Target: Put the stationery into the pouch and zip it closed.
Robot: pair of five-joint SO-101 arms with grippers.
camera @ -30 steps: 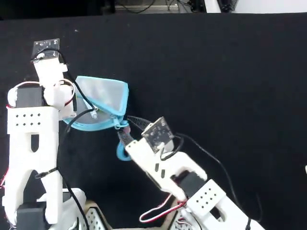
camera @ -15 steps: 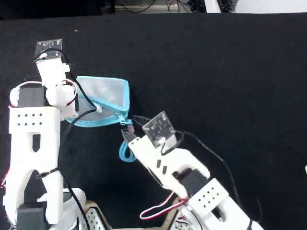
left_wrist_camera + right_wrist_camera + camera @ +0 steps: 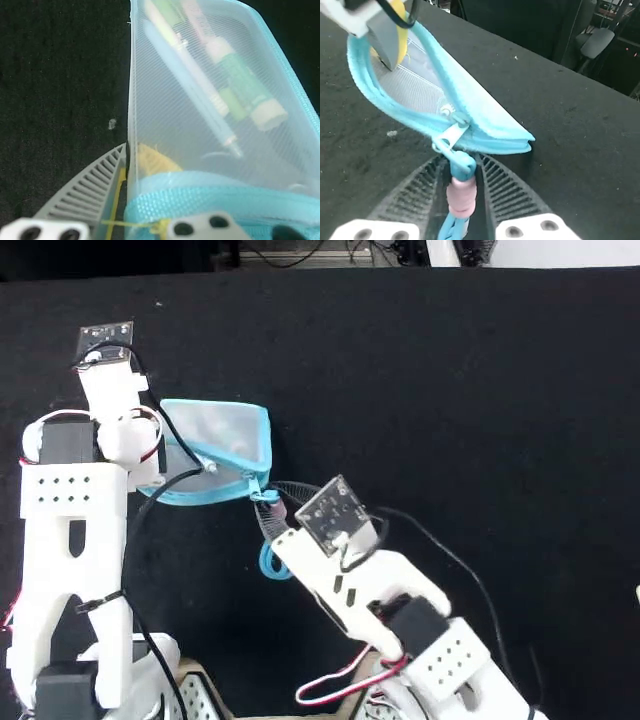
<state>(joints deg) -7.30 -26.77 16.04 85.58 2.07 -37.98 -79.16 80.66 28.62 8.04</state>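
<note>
The translucent pouch (image 3: 218, 440) with a teal zipper edge lies at the table's left. Inside the pouch (image 3: 200, 100) I see a light blue pen (image 3: 190, 85) and green markers (image 3: 240, 85). My left gripper (image 3: 165, 476) is shut on the pouch's near-left end, its grey finger (image 3: 95, 197) against the mesh. My right gripper (image 3: 461, 162) is shut on the zipper cord with its pink bead (image 3: 461, 192), just below the slider (image 3: 454, 121). The zipper looks joined from the slider to the corner (image 3: 527, 140) and parted towards the left gripper (image 3: 390, 30).
The cord's blue loop (image 3: 271, 561) hangs below the right gripper (image 3: 268, 512). Black cloth (image 3: 470, 400) covers the table, with open room to the right and behind. Cables run along the far edge.
My right gripper has drawn back slightly to the right with the cord. The pouch's zipper edge has gone from curved to straighter. The left arm has edged slightly to the right.
</note>
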